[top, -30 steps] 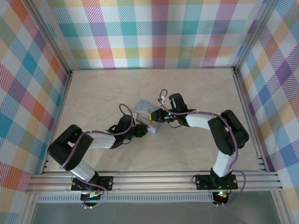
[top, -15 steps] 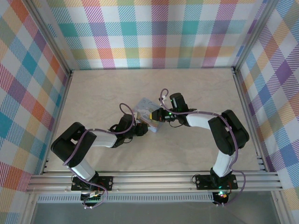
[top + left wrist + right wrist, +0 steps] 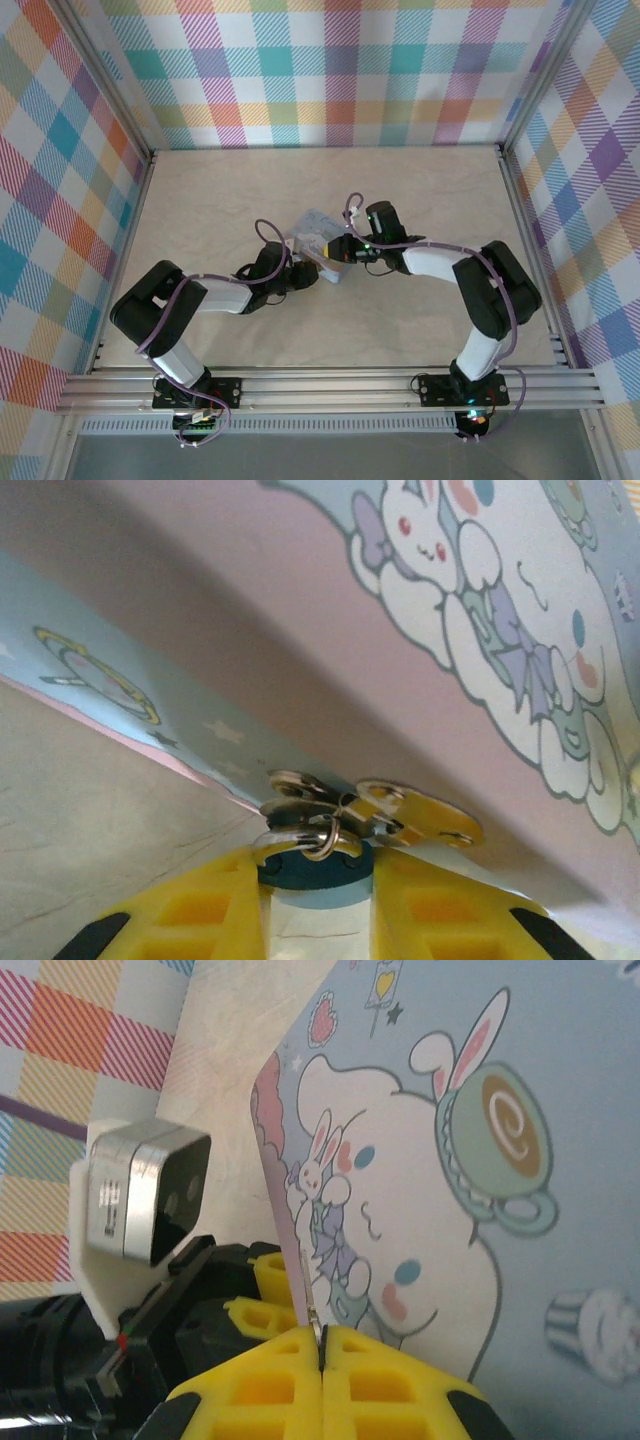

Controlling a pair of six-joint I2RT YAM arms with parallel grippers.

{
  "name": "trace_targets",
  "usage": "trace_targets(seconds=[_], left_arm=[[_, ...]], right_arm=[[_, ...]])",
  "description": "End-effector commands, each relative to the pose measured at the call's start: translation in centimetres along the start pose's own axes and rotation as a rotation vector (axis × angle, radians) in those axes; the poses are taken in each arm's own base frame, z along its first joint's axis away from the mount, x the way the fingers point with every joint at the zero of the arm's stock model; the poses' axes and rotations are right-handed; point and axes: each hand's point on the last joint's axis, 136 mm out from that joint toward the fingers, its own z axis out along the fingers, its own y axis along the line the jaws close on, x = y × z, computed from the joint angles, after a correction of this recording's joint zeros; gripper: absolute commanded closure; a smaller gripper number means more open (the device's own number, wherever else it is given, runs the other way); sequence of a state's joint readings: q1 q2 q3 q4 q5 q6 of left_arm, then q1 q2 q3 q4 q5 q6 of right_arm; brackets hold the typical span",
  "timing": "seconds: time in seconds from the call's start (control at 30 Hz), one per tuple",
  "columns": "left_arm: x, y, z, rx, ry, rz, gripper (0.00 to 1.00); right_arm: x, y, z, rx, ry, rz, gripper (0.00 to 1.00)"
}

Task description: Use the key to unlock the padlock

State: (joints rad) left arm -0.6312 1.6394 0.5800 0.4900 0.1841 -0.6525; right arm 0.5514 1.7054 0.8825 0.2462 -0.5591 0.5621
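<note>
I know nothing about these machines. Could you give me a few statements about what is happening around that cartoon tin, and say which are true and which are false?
1. The light-blue tin box printed with cartoon rabbits rests on the pale tabletop. True.
2. The yellow fingers of the right gripper stand wide open. False: they are pressed together, pinching what looks like a thin metal key seen edge-on.
3. The small blue padlock sits between the yellow fingers of the left gripper. True.
4. The padlock lies alone by the back wall. False: it hangs at the tin's metal clasp.
5. The surrounding walls are plain white. False: they are pastel checks.
</note>
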Motion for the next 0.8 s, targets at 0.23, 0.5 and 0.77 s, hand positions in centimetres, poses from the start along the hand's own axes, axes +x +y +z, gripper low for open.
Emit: trace_targets(seconds=[0.23, 0.5, 0.77], left_arm=[[-0.2, -3.0, 0.6, 0.102, 0.085, -0.189, 0.79], [0.1, -2.7, 1.0, 0.068, 0.123, -0.253, 0.80], [0.3, -2.7, 1.2, 0.056, 0.138, -0.296, 0.80]], right_arm=[[0.5, 1.4, -3.6, 0.051, -0.103, -0.164, 0.99], [4.0, 0.9, -5.5, 0.114, -0.124, -0.268, 0.99], [7.4, -0.9, -4.9, 0.202, -0.096, -0.361, 0.98]])
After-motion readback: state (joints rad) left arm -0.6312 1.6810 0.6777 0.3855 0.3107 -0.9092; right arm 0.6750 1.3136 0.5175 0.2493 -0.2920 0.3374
